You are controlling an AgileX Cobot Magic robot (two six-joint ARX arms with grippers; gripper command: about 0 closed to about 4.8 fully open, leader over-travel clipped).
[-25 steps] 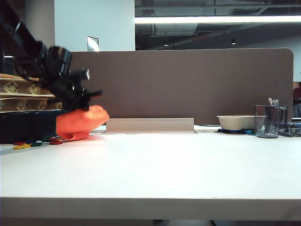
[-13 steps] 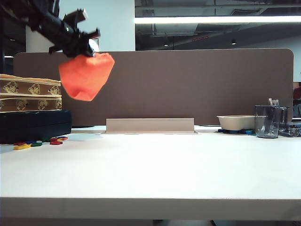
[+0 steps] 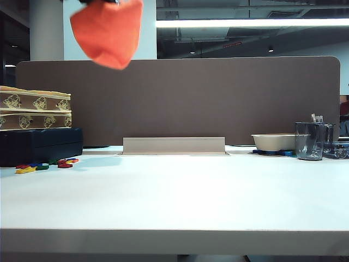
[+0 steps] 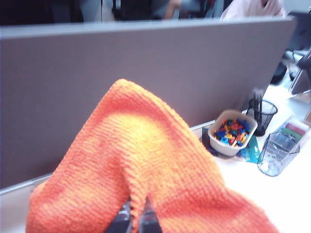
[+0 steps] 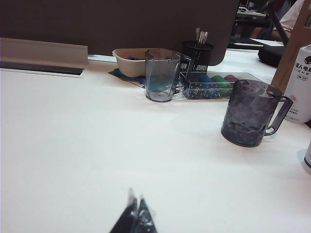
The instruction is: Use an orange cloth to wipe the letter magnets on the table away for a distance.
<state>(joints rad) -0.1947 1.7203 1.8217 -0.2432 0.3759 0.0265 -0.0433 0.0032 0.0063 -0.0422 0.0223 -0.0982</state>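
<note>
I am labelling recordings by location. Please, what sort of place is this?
Most likely an open-plan office. A pale desk top is backed by a brown partition panel, a mesh pen holder stands on it, and long ceiling strip lights run overhead.

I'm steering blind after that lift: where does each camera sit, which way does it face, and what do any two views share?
Exterior: low at the table edge, facing the partition; orange cloth hangs high on the left, arm cropped out.
Left wrist: raised, looking over the cloth pinched in the shut left gripper toward the partition.
Right wrist: low over the table, shut right gripper showing.
Shared: the bowl and the clear cup.
</note>
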